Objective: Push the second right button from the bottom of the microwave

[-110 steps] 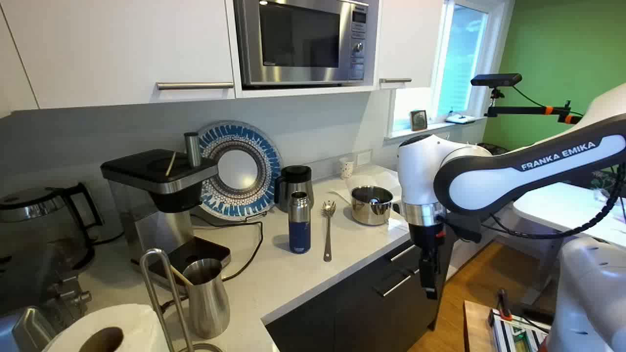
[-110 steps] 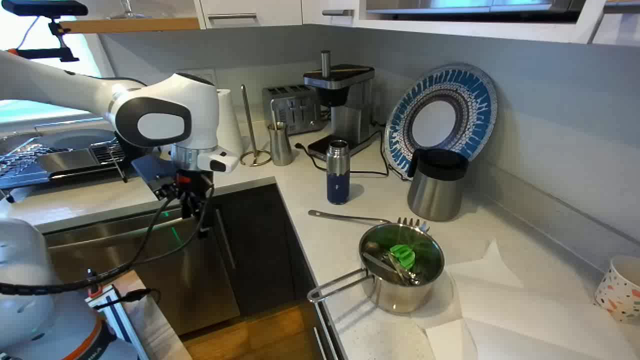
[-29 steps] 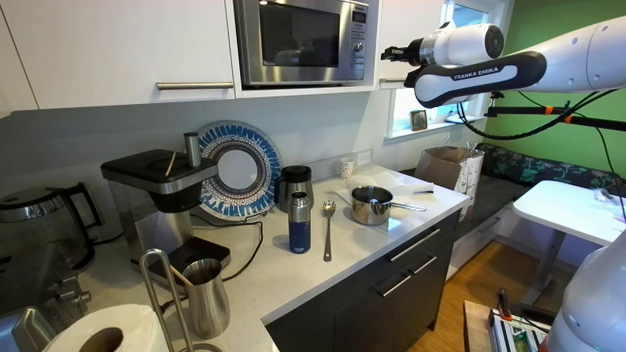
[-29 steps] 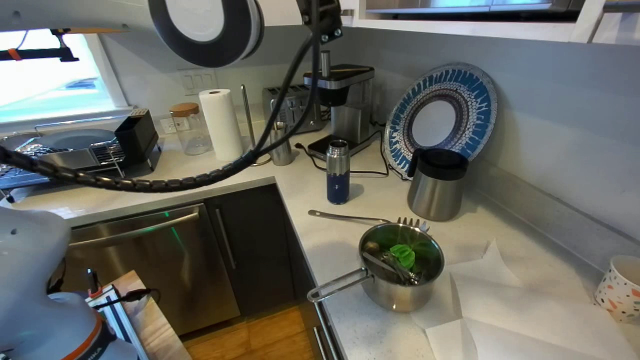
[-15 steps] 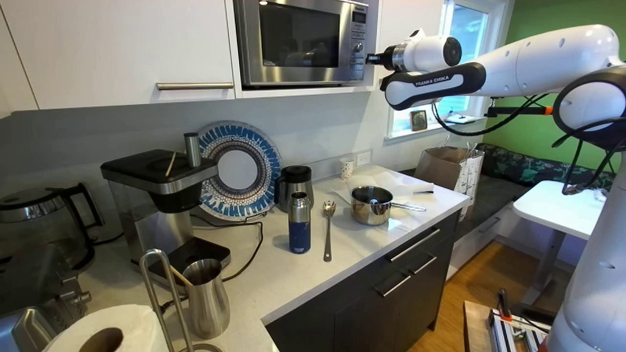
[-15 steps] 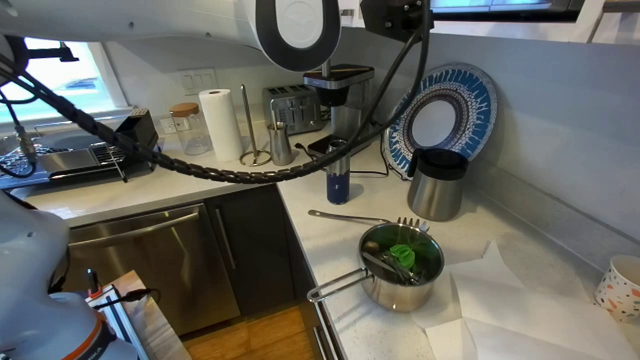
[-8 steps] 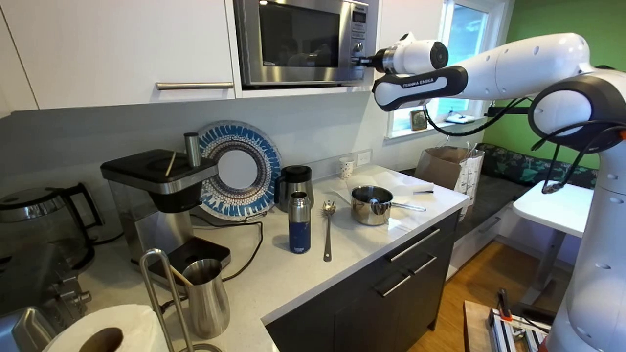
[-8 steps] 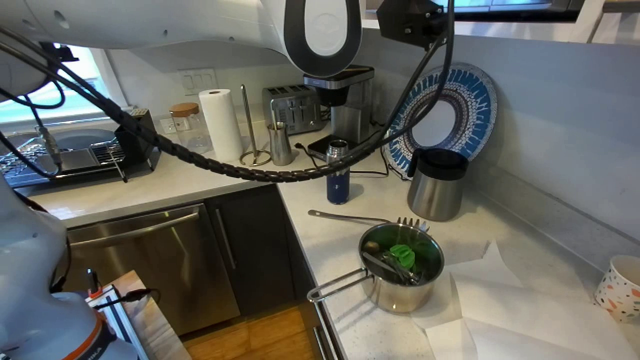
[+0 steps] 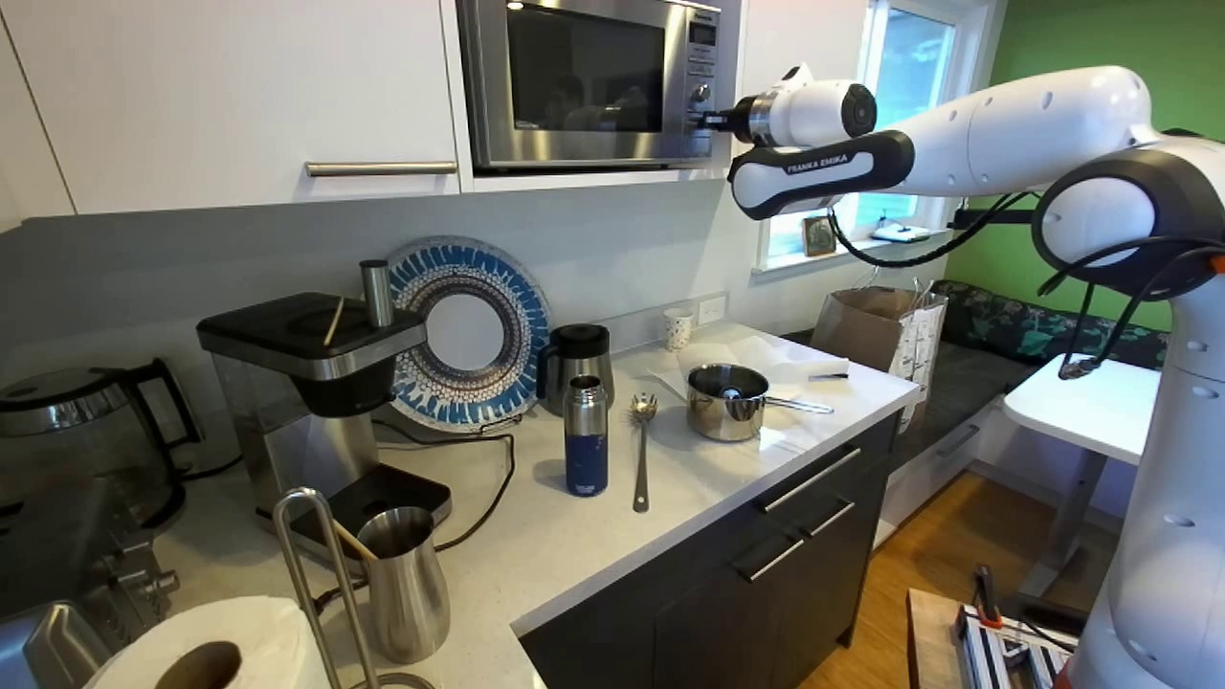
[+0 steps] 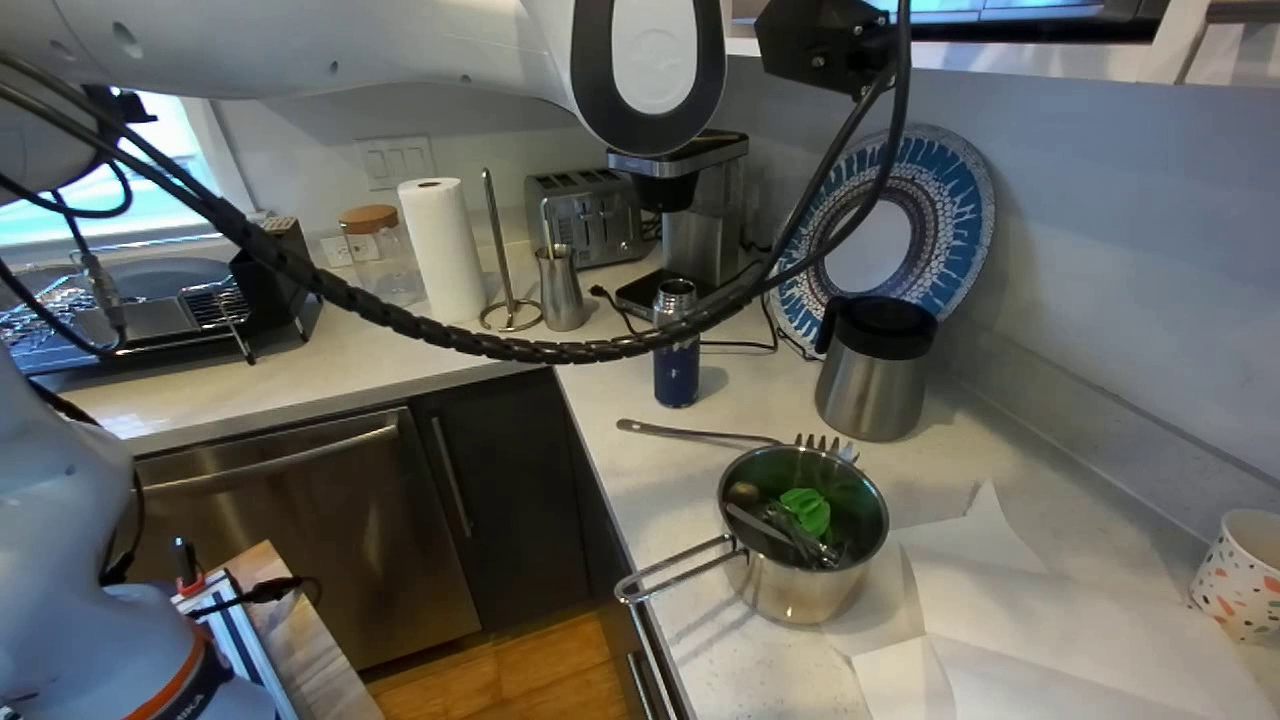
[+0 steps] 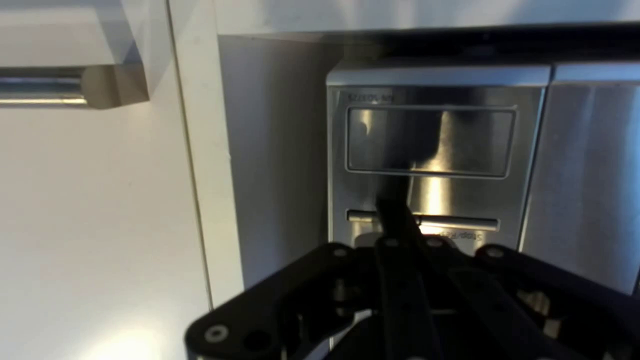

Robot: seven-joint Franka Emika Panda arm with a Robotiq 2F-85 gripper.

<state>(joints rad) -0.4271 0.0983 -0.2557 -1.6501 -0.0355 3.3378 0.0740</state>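
Exterior view, arm [image 9: 995, 124] outstretched, claw [image 9: 701, 122] at microwave [image 9: 584, 77]

The end effector [image 11: 397, 212] partly hides the microwave's [image 11: 492, 192] button bar [image 11: 457, 223]

Kitchen: microwave [image 9: 586, 78], toaster [image 10: 588, 222], saucepan [image 10: 798, 590] (dishwasher [image 10: 370, 540], apparently, partly hidden).

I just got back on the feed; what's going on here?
The robot arm is up at the microwave, which sits among the wall cupboards with its door closed. The pincer looks shut, with nothing visible in it, and its tips are right at the slim button strip on the control panel. Whether a button is actually pressed, I can't tell. A pot and a bottle stand on the counter below.
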